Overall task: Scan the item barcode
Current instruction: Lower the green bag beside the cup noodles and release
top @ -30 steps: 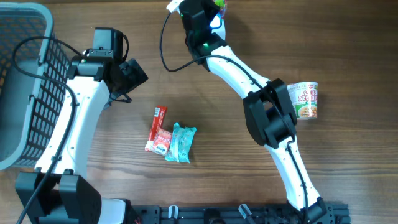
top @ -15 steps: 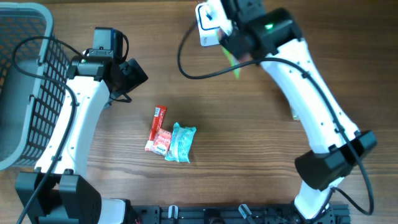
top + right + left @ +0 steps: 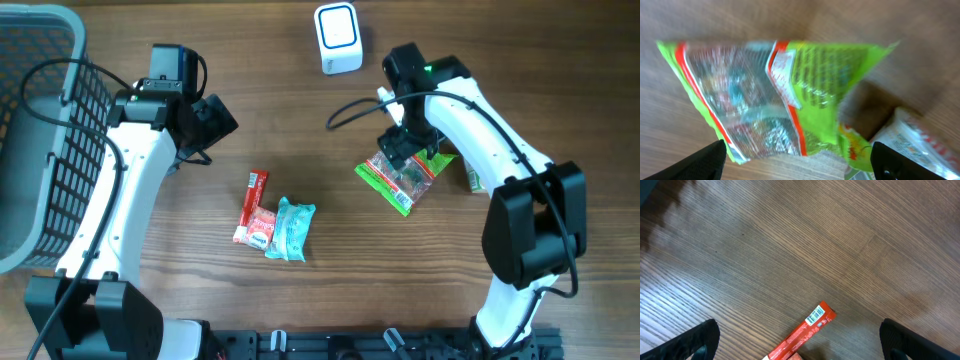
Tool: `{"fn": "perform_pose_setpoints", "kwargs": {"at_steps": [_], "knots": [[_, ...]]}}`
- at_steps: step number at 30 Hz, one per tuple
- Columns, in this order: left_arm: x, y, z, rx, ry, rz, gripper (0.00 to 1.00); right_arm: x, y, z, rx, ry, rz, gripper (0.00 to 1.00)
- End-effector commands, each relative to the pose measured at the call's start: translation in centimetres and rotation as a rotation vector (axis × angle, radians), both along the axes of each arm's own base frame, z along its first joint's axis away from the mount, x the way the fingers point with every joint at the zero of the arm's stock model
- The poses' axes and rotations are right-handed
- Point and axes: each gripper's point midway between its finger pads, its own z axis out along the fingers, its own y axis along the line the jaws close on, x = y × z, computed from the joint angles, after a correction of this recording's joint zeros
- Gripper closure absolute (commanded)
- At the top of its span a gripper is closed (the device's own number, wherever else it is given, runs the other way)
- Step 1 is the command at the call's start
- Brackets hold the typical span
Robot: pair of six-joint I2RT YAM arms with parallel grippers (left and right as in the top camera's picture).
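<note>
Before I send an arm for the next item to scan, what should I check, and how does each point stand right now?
1. Right gripper open, its fingers wide of the green packet: ok.
2. Green packet lying below that gripper, not pinched: ok, though the wrist view is blurred.
3. Scanner in plain sight with nothing over it: ok.
4. Left gripper open and empty: ok.
5. Red stick packet with its barcode facing up, below the left gripper: ok.
6. Red stick packet free for a single pick: cannot tell, since the teal packet lies right against that cluster.
</note>
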Motion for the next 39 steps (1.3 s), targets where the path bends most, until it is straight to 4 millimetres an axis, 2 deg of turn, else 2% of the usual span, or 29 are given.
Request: {"fn": "perform_pose_setpoints", "kwargs": {"at_steps": [1, 3, 4, 5, 8, 9, 10, 11, 12, 14, 16, 19, 23, 26, 30, 34, 39], "knots": [[0.4, 0.2, 0.5, 0.006, -0.015, -0.008, 0.0, 0.8, 5.0, 3.7, 0.273, -0.067, -0.063, 0.06], [0.4, 0.2, 0.5, 0.006, -0.015, -0.008, 0.0, 0.6, 9.5, 4.8, 0.537, -0.02, -0.085, 0.05], [0.4, 0.2, 0.5, 0.006, -0.015, -0.008, 0.0, 0.8, 11.1, 5.2, 0.632, -0.009, -0.103, 0.05], [0.4, 0.2, 0.5, 0.006, -0.015, -0.008, 0.0, 0.9, 12.3, 5.4, 0.704, 0.006, -0.137, 0.0], [0.4, 0.2, 0.5, 0.006, -0.015, -0.008, 0.0, 0.7, 13.0, 3.5, 0.716, 0.049, -0.316, 0.0], [0.4, 0.2, 0.5, 0.006, -0.015, -0.008, 0.0, 0.3, 12.5, 1.9, 0.664, 0.054, -0.384, 0.11], [0.4, 0.2, 0.5, 0.006, -0.015, -0.008, 0.0, -0.1, 11.6, 0.5, 0.602, 0.04, -0.414, 0.58], [0.4, 0.2, 0.5, 0.006, -0.015, -0.008, 0.0, -0.5, 10.4, -1.1, 0.526, 0.026, -0.461, 0.82], [0.4, 0.2, 0.5, 0.006, -0.015, -0.008, 0.0, -1.0, 9.5, -2.5, 0.468, 0.012, -0.506, 0.91], [0.4, 0.2, 0.5, 0.006, -0.015, -0.008, 0.0, -2.2, 7.6, -5.4, 0.377, -0.009, -0.527, 0.96], [0.4, 0.2, 0.5, 0.006, -0.015, -0.008, 0.0, -2.7, 5.3, -6.6, 0.272, -0.042, -0.546, 0.96], [0.4, 0.2, 0.5, 0.006, -0.015, -0.008, 0.0, -3.9, 1.4, -6.7, 0.106, -0.044, -0.575, 0.96], [0.4, 0.2, 0.5, 0.006, -0.015, -0.008, 0.0, -6.0, -0.9, -6.6, 0.002, 0.033, -0.488, 0.95], [0.4, 0.2, 0.5, 0.006, -0.015, -0.008, 0.0, -6.6, -0.2, -6.5, 0.03, 0.071, -0.496, 0.96], [0.4, 0.2, 0.5, 0.006, -0.015, -0.008, 0.0, -5.7, 3.4, -6.6, 0.229, 0.102, -0.445, 0.96], [0.4, 0.2, 0.5, 0.006, -0.015, -0.008, 0.0, -5.2, 3.4, -6.7, 0.233, 0.083, -0.444, 0.95], [0.4, 0.2, 0.5, 0.006, -0.015, -0.008, 0.0, -5.1, 2.5, -7.4, 0.193, 0.052, -0.445, 0.95]]}}
